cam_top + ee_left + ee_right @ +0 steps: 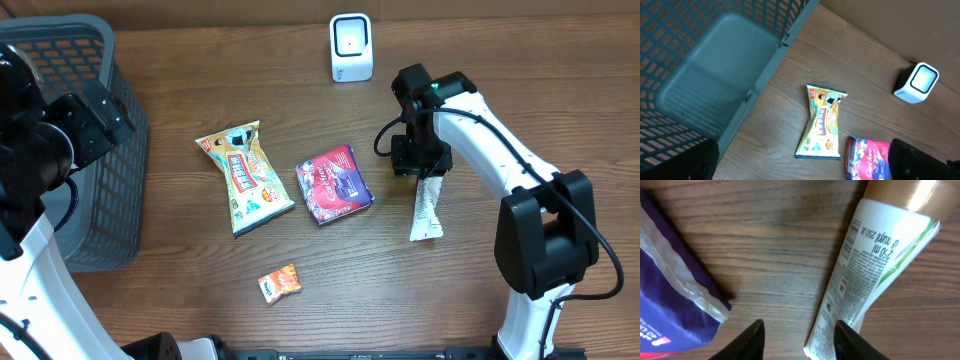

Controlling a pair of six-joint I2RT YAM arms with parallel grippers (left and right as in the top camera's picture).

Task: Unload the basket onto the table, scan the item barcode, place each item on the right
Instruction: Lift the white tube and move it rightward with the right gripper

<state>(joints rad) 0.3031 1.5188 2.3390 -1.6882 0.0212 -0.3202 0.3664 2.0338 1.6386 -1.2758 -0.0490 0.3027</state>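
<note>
**Overhead.** The wooden desk carries a white barcode scanner at its far edge and a grey mesh basket on the left, with the black left arm reaching over the basket. A yellow snack packet and a purple packet lie side by side mid-desk, and a small orange sachet sits nearer the front. The white tube lies flat just right of the purple packet, well apart from the scanner. The right end effector hangs over the tube's far end.

**Left wrist.** The left end effector is spread wide. Its dark fingers show at the two lower corners and pinch nothing. Below it are the basket, the snack packet, part of the purple packet and, further off, the scanner.

**Right wrist.** The tube rests on the wood. It is white with a green leaf print and "250 ml" text, and a bronze cap shows at the top of the view. The right end effector is partly spread and grips nothing. One of its fingers is over bare wood between the purple packet and the tube, and the other stands in front of the tube's near end — whether that one touches the tube cannot be told.
</note>
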